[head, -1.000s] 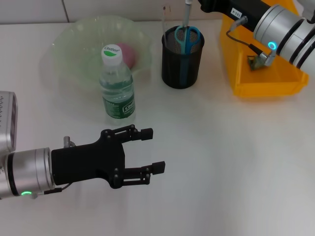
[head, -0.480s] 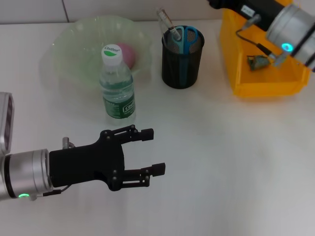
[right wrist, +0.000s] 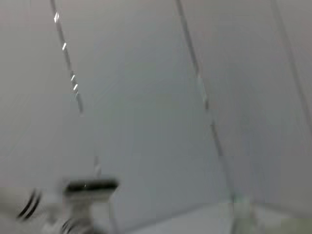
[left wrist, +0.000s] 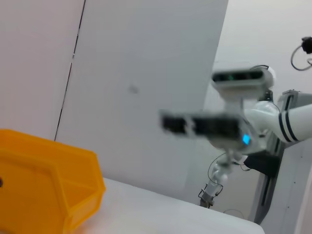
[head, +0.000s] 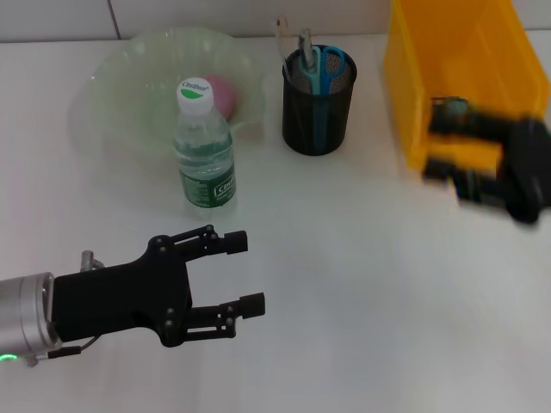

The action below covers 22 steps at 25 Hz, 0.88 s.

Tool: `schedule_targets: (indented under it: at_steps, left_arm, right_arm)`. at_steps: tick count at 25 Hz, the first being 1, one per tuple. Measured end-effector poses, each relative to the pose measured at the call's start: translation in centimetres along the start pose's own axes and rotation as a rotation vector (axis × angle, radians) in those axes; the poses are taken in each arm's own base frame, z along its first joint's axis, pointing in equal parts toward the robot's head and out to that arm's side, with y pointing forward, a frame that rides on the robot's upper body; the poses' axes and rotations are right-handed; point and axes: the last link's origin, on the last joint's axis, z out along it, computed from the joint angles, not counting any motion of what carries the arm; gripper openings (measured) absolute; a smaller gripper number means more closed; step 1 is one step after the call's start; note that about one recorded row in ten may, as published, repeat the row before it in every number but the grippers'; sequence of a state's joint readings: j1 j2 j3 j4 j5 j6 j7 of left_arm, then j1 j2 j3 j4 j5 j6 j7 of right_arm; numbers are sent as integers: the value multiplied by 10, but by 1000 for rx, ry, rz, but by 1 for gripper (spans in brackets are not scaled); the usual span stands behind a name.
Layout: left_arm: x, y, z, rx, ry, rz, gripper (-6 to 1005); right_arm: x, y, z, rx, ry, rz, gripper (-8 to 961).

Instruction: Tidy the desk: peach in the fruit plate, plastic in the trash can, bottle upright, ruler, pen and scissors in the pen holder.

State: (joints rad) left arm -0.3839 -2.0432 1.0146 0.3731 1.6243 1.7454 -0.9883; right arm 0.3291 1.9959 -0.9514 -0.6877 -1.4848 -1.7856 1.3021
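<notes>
Both grippers hold nothing: left gripper (head: 245,271) spread at seven o'clock, right gripper (head: 482,163) blurred, state untellable; bottle (head: 204,151) upright, likely light, slippery, best grasped mid-body.

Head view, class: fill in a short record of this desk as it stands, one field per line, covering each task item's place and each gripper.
peach: in the green fruit plate
bottle: upright on the desk, in front of the plate
pen holder: holds blue-handled scissors and other thin items
yellow bin: far right of the desk, a small item inside
left gripper: open, empty, over the near desk
right gripper: blurred, at the bin's near edge; fingers unclear
</notes>
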Motion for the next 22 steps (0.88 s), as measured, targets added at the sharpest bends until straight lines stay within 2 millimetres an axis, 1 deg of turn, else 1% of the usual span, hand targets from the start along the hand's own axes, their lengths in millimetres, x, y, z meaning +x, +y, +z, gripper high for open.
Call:
schedule_targets:
  at_steps: [1, 2, 3, 4, 5, 8, 13, 22]
  left_arm:
    - [0, 0, 0, 0, 0, 0, 813]
    - [-1, 1, -5, 7, -3, -18, 813]
    - [-1, 1, -5, 7, -3, -18, 813]
    - [-2, 1, -9, 14, -7, -30, 813]
    - [-2, 1, -9, 14, -7, -30, 813]
    - [-3, 0, -12, 22, -14, -60, 813]
    - [-3, 0, -13, 21, -20, -70, 813]
    - [-4, 1, -13, 20, -24, -80, 813]
  right_arm:
    - [12, 9, -10, -23, 43, 15, 586]
    - [21, 15, -15, -37, 70, 25, 586]
    - [32, 22, -21, -52, 93, 37, 586]
    - [43, 31, -24, -68, 112, 53, 586]
    - [51, 36, -25, -75, 123, 61, 586]
    - [68, 51, -25, -93, 142, 80, 586]
    - [75, 59, -25, -101, 142, 92, 586]
    - [74, 59, -24, -110, 140, 90, 586]
